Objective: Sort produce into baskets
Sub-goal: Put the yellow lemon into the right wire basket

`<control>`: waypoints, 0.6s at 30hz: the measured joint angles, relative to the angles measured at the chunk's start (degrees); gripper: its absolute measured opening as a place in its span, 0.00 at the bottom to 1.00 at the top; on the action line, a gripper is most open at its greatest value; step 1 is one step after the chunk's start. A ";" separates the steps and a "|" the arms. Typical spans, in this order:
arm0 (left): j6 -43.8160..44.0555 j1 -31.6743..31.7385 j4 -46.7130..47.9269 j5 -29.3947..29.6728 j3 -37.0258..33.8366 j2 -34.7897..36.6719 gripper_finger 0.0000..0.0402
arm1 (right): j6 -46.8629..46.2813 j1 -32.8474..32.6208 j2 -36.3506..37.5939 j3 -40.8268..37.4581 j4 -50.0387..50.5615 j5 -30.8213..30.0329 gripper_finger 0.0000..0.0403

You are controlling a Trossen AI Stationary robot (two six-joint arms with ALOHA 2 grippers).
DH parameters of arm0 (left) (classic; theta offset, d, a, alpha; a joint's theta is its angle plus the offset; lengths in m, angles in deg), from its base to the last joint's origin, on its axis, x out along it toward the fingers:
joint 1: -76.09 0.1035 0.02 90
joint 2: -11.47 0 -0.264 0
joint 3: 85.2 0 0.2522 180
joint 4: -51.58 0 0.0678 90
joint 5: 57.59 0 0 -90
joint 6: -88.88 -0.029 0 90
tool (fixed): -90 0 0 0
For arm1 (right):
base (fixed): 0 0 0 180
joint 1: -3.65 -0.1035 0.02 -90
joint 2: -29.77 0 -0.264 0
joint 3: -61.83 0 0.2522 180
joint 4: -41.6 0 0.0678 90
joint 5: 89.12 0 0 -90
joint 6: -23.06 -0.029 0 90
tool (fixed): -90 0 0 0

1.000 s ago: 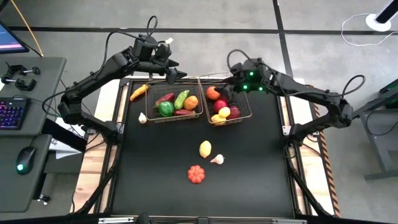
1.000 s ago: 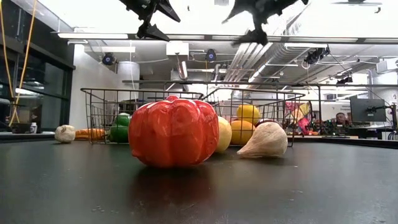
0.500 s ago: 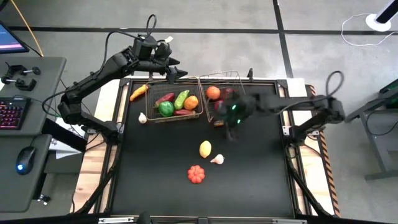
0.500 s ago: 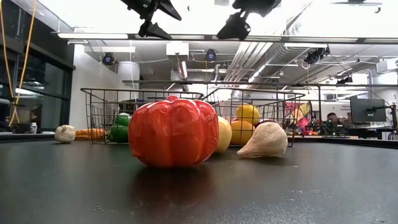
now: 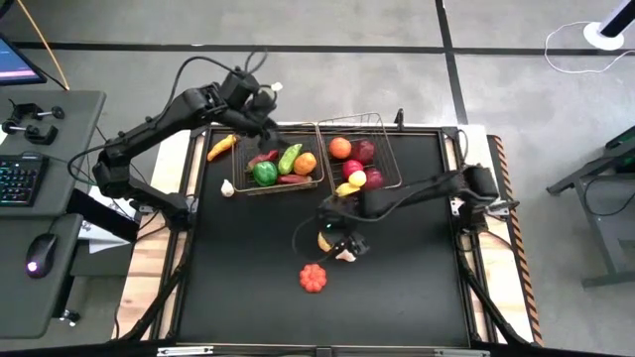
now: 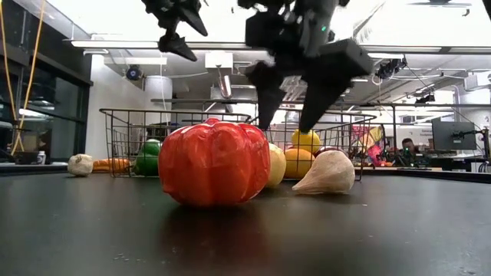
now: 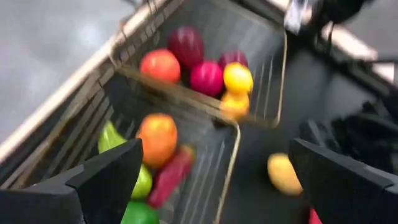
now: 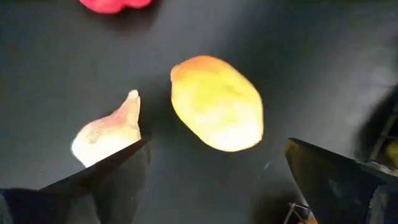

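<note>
Centrally on the black table, the right gripper hovers over a yellow lemon, fingers spread wide to either side of it and nothing held. A garlic bulb lies just beside the lemon, and a red ribbed vegetable sits nearer the table's front. The left gripper, likewise spread and empty, is moving down toward the left basket, which holds vegetables; the right basket holds fruit. For a clean pick, the fingers should probably descend straddling the lemon's narrower width, clear of the garlic, and close only once level with its middle.
</note>
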 joint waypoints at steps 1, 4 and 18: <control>-0.67 -0.49 1.28 0.00 -0.02 0.00 0.97 | 0.03 -0.23 -1.56 1.20 0.80 -0.32 0.91; -1.99 -1.85 2.69 0.17 -0.04 0.00 0.97 | 0.06 -0.89 -6.17 4.87 1.28 -4.00 0.91; 1.99 -9.40 2.96 2.79 -0.04 1.97 0.97 | -0.02 -0.45 -17.23 12.15 3.82 -4.92 0.91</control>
